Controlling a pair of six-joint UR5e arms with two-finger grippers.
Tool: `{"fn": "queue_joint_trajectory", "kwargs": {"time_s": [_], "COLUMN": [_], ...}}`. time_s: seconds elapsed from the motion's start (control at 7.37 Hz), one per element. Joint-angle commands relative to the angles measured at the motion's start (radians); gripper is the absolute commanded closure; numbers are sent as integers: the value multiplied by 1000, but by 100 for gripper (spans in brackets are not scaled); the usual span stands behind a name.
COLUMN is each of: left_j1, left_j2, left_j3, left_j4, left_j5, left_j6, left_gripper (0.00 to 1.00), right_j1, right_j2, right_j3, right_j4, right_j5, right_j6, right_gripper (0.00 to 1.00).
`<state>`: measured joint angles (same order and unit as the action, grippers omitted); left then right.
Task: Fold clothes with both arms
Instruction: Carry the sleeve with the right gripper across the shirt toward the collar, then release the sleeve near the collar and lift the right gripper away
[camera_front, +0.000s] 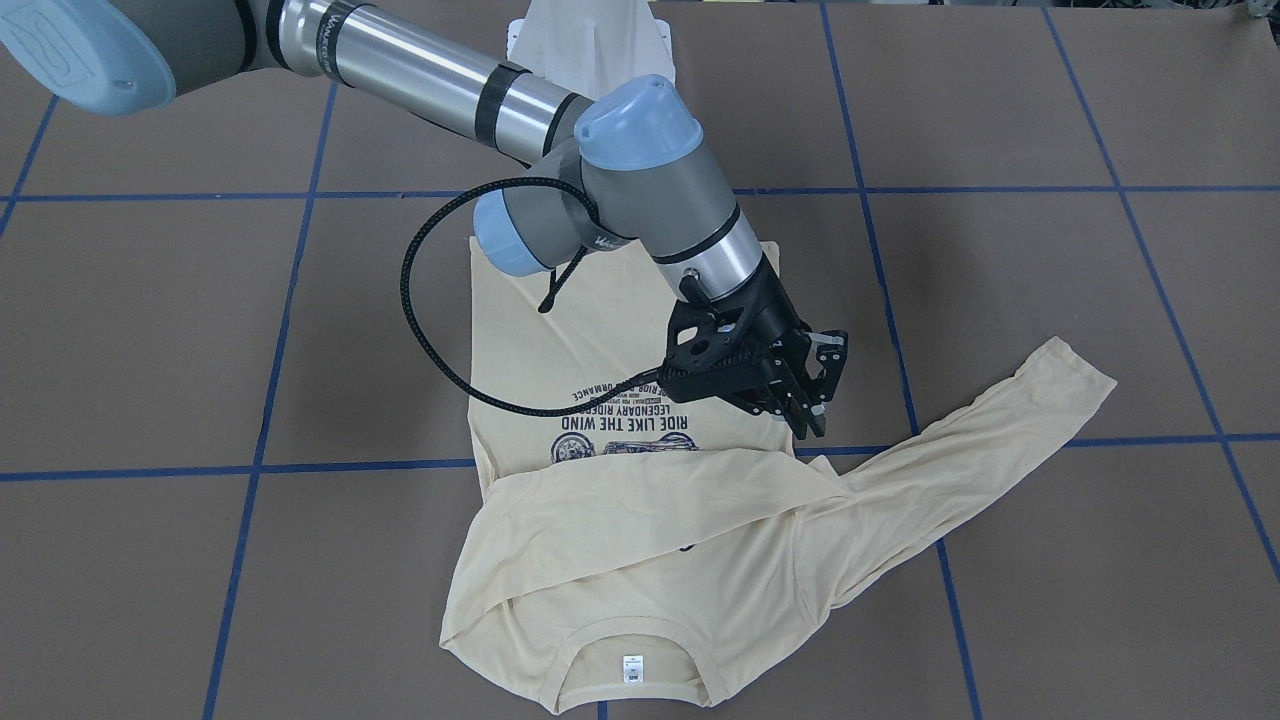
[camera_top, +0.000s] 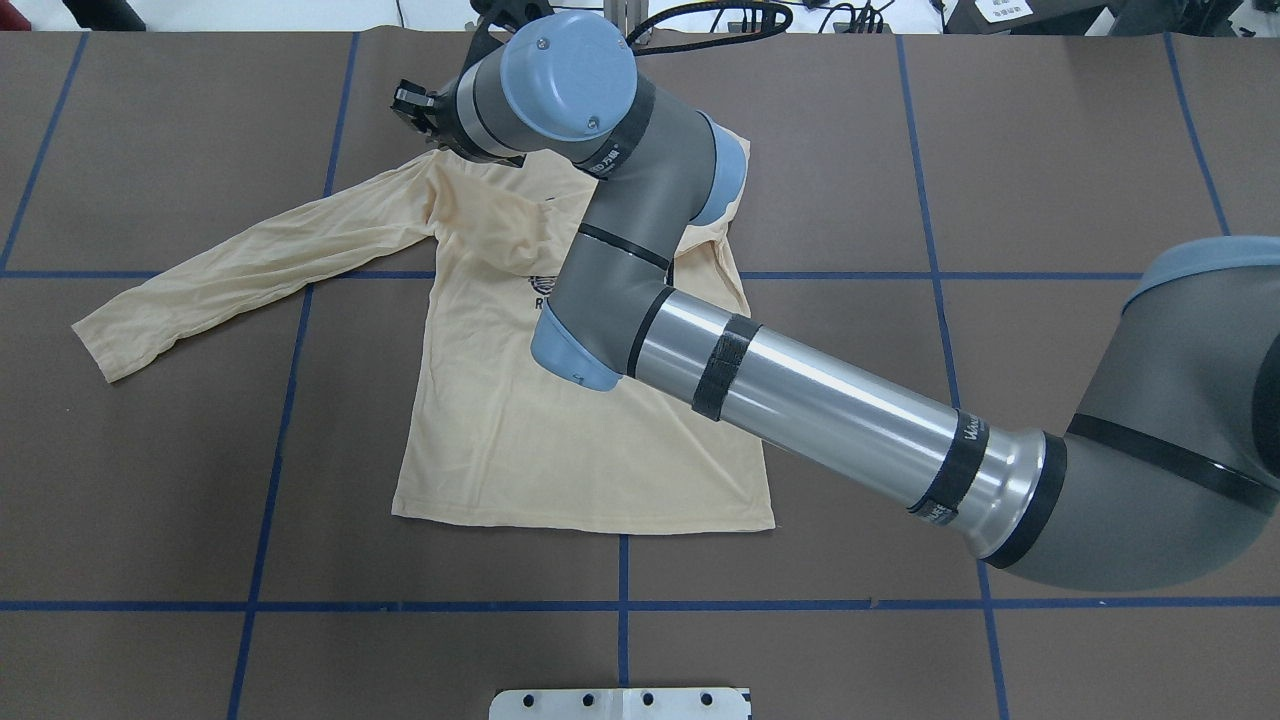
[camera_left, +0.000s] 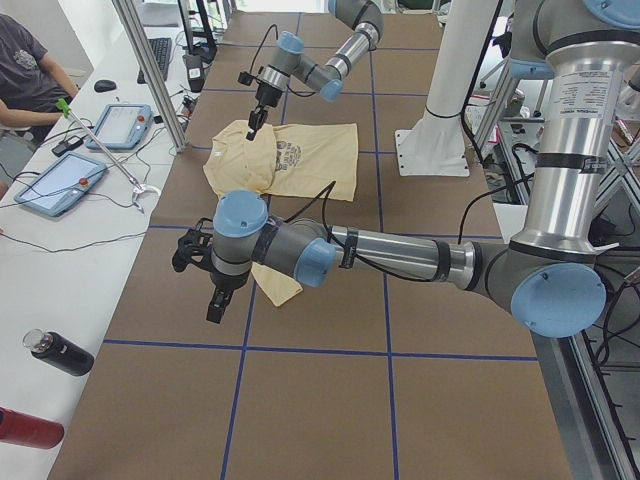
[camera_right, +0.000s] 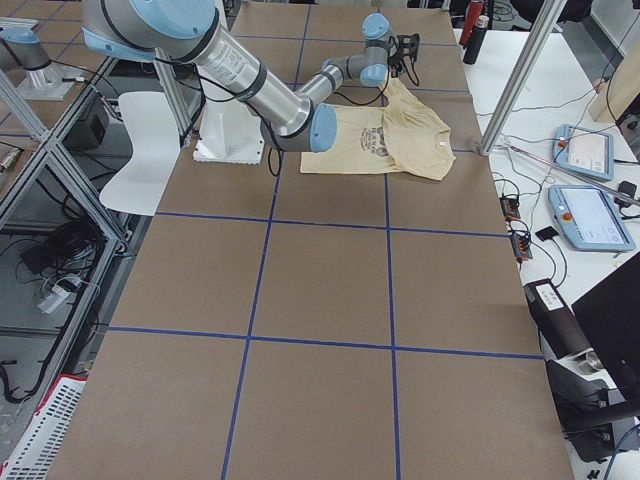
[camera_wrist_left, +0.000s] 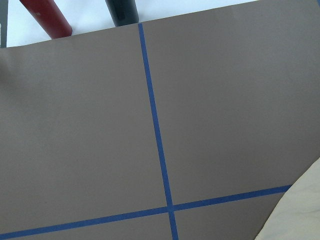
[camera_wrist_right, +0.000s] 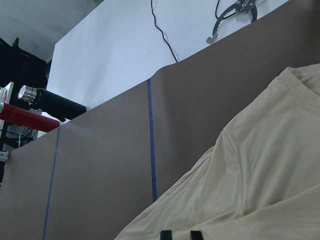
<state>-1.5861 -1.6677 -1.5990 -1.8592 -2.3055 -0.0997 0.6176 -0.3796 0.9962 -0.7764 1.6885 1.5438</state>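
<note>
The cream shirt (camera_front: 520, 340) lies flat and chest up on the brown table, with its collar and white neck label (camera_front: 631, 667) on the side away from the robot. One sleeve (camera_front: 640, 500) is folded across the chest and covers part of the navy print (camera_front: 620, 425). The other sleeve (camera_top: 250, 265) stretches out to the robot's left. My right gripper (camera_front: 805, 400) hangs well above the shoulder where that sleeve begins, fingertips (camera_wrist_right: 166, 234) slightly apart, holding nothing. My left gripper (camera_left: 214, 305) hovers by the stretched sleeve's end. It shows only in the left view, so I cannot tell its state.
A red bottle (camera_wrist_right: 30, 120) and a black bottle (camera_wrist_right: 50, 102) lie on the white bench beyond the table's far edge. Touch panels (camera_left: 120, 125) and a seated person (camera_left: 25, 70) are at that bench. The white pedestal (camera_front: 590, 40) stands behind the shirt.
</note>
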Motion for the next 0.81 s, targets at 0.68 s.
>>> {"fn": "queue_joint_trajectory", "kwargs": {"time_s": [0.68], "left_j1": [62], "left_j2": [8], "left_j3": [-9], "left_j4": [-156], "left_j5": [0], "left_j6": [-384], "left_gripper": [0], "right_j1": [13], "right_j2": [-137], "right_j3": [216], "right_j4": [-263], "right_j5": [3], "right_j6": [7], "right_gripper": [0]}}
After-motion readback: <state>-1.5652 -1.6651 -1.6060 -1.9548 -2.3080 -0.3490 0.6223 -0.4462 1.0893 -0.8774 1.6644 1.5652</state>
